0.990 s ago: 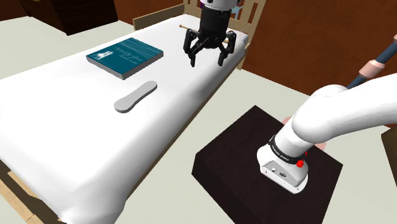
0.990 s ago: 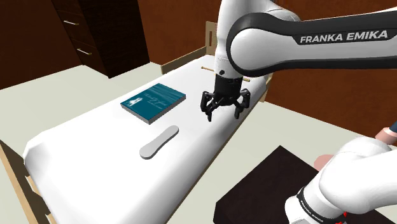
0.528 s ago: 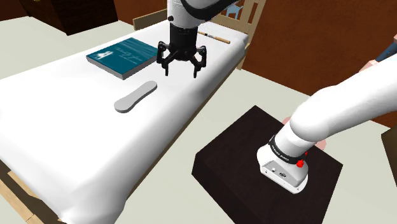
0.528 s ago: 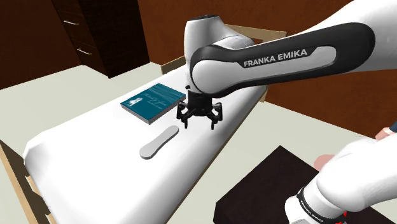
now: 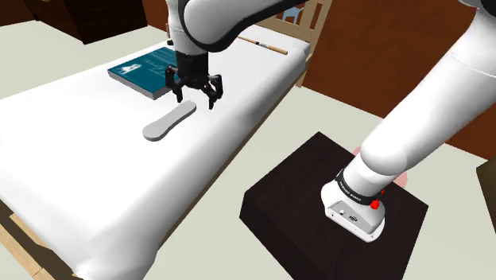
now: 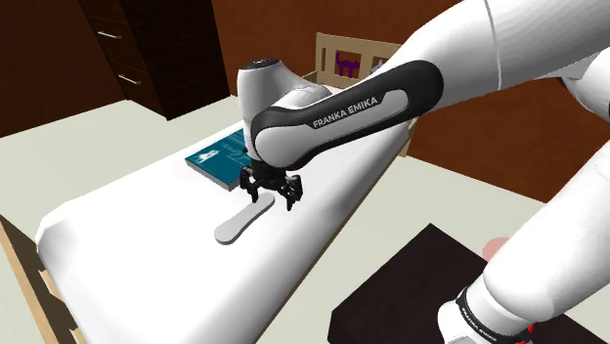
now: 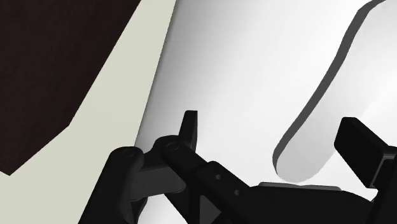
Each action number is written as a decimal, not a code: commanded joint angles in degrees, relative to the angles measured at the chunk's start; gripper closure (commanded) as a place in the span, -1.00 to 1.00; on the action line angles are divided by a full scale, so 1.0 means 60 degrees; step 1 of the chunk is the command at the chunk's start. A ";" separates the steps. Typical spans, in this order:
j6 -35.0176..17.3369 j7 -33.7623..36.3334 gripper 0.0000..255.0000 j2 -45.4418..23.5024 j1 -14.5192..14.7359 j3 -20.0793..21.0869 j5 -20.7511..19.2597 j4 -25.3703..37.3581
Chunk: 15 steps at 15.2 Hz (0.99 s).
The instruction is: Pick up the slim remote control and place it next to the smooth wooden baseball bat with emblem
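Found the pincer (image 5: 193, 87) spread wide, pinching nothing, hanging low over the bed (image 5: 87, 175). Saw it just above the end of the remote (image 5: 168, 121) that pointed toward the headboard (image 5: 314, 20). Noted the remote as slim, grey and flat, lying on a slant near the middle of the white bed. In the wrist view, made out one rounded end of it between the two fingers (image 7: 189, 124), nearer one than the other and, as far as could be told, touched by neither. Spotted a teal book (image 5: 151, 70) lying flat just beyond the remote, toward the shoulder view's upper left, partly behind the arm (image 5: 215, 16). Picked out the bat (image 5: 266, 46), thin and tan, lying close to the headboard and well apart from the remote. Placed the dark stand (image 5: 294, 191) on the pale floor (image 5: 453, 254) beside the bed, at the shoulder view's lower right. Made out dark furniture (image 6: 147, 49) past the bed in the second exterior view.
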<state>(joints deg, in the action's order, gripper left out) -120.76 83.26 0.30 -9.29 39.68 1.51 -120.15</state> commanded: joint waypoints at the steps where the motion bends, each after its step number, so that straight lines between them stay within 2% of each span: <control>1: -0.0202 0.1126 -1.00 -0.0967 0.0059 0.0075 -0.0767 0.0556; 5: -0.0276 0.3023 -1.00 -0.2794 0.0645 -0.0275 -0.2130 0.1900; 8: -0.0184 0.4126 -1.00 -0.4023 0.1231 -0.0754 -0.2842 0.3047; 15: -0.0758 0.4386 -1.00 -0.4523 0.1417 -0.0987 -0.3174 0.2909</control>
<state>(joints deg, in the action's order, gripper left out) -124.71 109.34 -26.33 -0.97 33.97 -17.17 -102.57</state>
